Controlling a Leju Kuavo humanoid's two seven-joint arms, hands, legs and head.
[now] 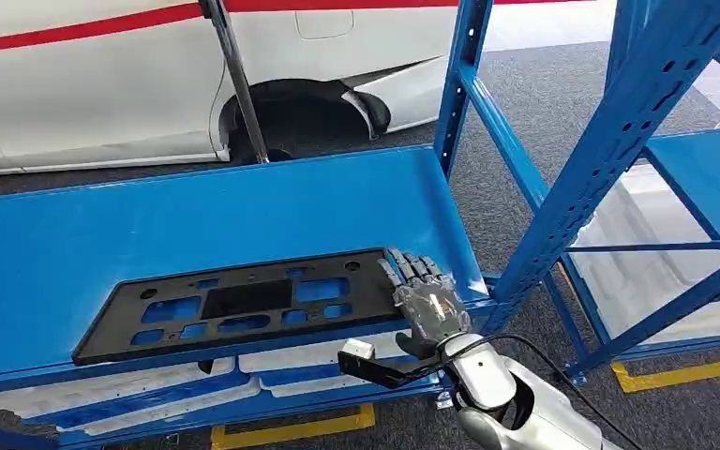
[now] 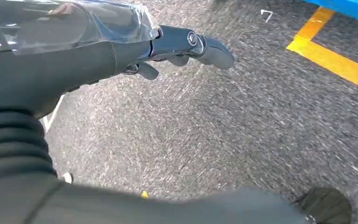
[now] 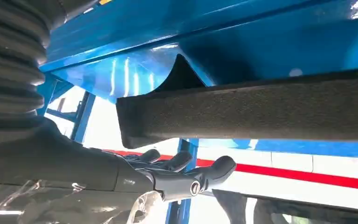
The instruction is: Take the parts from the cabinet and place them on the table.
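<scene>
A long black plastic plate (image 1: 244, 305) with several cut-outs lies flat near the front edge of the blue rack shelf (image 1: 197, 206). My right hand (image 1: 427, 300) is at the plate's right end, its fingers stretched out over that end. In the right wrist view the plate's rough dark edge (image 3: 261, 109) runs close past the right hand (image 3: 168, 175), with a gap between them and nothing clasped. My left hand (image 2: 177, 46) hangs over grey carpet and holds nothing.
Blue rack uprights (image 1: 600, 159) stand just right of my right arm. White foam trays (image 1: 150, 389) fill the lower shelf, and more (image 1: 656, 262) sit in the neighbouring rack. A white car (image 1: 103, 94) and a metal pole (image 1: 239, 80) stand behind. Yellow tape (image 1: 291, 431) marks the floor.
</scene>
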